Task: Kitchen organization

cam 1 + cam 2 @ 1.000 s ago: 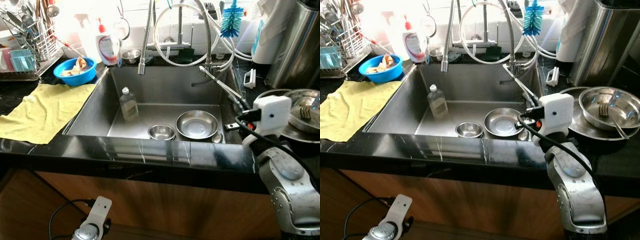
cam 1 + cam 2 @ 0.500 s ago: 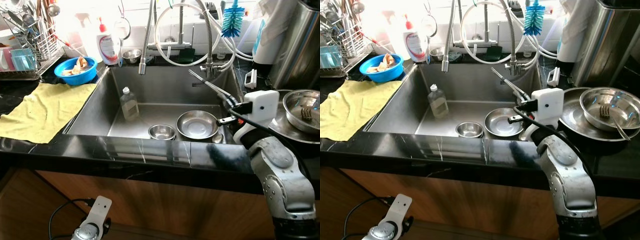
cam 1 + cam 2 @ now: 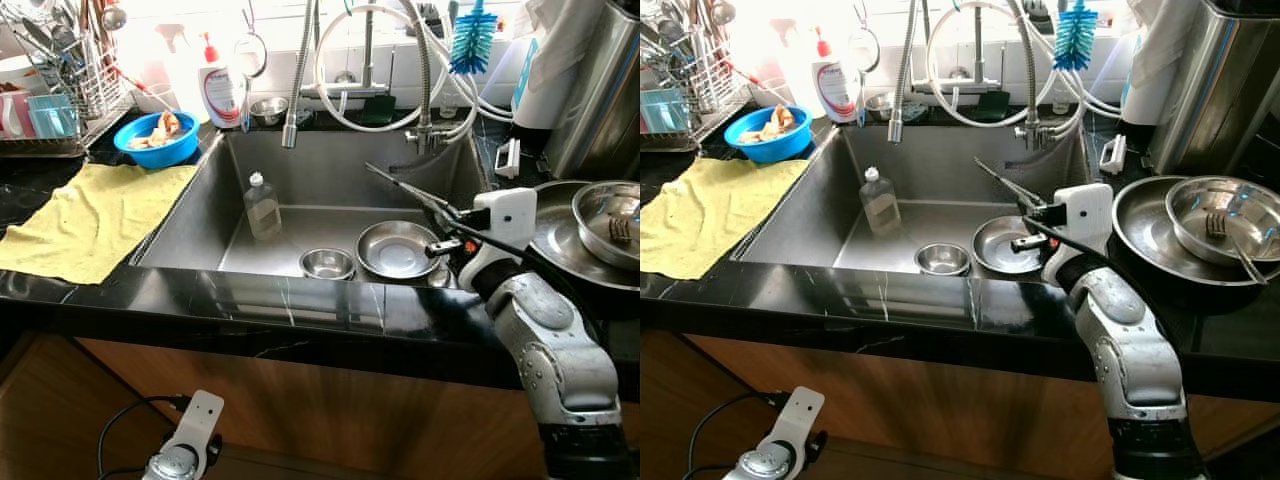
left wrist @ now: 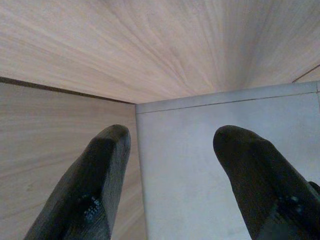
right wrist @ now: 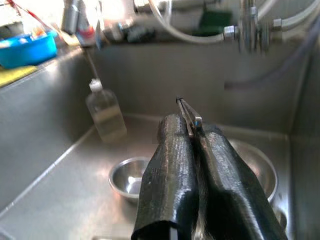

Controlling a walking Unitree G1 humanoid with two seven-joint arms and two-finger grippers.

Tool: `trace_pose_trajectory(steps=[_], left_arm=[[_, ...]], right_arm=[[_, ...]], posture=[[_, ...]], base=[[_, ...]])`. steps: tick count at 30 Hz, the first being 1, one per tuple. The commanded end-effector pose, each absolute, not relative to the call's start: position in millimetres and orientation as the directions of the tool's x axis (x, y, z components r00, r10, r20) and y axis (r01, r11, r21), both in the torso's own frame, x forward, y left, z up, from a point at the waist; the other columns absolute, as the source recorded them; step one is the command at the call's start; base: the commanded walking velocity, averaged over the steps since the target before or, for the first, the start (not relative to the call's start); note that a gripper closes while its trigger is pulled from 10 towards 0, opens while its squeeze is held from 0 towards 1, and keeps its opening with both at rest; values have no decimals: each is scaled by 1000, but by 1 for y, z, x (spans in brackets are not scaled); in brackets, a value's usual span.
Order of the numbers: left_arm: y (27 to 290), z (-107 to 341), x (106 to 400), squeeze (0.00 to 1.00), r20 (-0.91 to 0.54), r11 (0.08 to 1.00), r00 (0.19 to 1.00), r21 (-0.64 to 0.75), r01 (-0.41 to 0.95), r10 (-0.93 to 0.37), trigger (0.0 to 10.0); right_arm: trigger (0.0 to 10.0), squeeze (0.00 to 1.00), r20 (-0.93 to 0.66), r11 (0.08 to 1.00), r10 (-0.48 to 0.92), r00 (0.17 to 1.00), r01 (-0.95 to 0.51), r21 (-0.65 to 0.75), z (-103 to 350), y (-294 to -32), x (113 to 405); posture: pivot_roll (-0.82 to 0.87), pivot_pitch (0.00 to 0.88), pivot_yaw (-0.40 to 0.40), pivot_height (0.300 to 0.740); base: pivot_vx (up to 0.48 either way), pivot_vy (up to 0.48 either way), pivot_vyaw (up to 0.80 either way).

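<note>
No text can be read anywhere: the red-and-white label on the white detergent bottle [image 3: 222, 92] at the far left of the sink [image 3: 330, 170] is too blurred.

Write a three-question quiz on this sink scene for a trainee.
1. True or false: the yellow cloth lies on the counter to the left of the sink.
2. What stands in the sink near the small steel bowl and the large steel bowl? A) a clear bottle B) a mug C) a kettle
3. Fill in: the right gripper is ____ on a thin metal utensil.
Key: 1 true; 2 A; 3 shut.
</note>
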State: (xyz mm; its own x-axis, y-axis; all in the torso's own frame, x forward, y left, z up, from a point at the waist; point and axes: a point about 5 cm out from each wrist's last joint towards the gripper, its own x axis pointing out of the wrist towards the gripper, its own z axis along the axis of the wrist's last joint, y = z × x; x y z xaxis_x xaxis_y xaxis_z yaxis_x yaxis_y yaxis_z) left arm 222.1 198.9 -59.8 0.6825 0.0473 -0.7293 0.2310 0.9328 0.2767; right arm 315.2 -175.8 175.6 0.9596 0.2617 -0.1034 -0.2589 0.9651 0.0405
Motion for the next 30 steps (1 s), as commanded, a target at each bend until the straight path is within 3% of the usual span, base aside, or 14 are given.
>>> trace_pose_trajectory(steps=[1,30], left_arm=[[203,-61,219,0,-741,935,668,279,220,64,10000],[205,-62,217,0,-746,937,662,276,215,68,10000]], right_arm=[[10000,0,-92,964,265,960,-261,53,180,-175,317],[10000,0,-157,971,236,959,-228,63,171,-181,321]], posture=[[-169,0,90,740],[-162,0,88,740]], base=[[0,0,0],[0,0,0]])
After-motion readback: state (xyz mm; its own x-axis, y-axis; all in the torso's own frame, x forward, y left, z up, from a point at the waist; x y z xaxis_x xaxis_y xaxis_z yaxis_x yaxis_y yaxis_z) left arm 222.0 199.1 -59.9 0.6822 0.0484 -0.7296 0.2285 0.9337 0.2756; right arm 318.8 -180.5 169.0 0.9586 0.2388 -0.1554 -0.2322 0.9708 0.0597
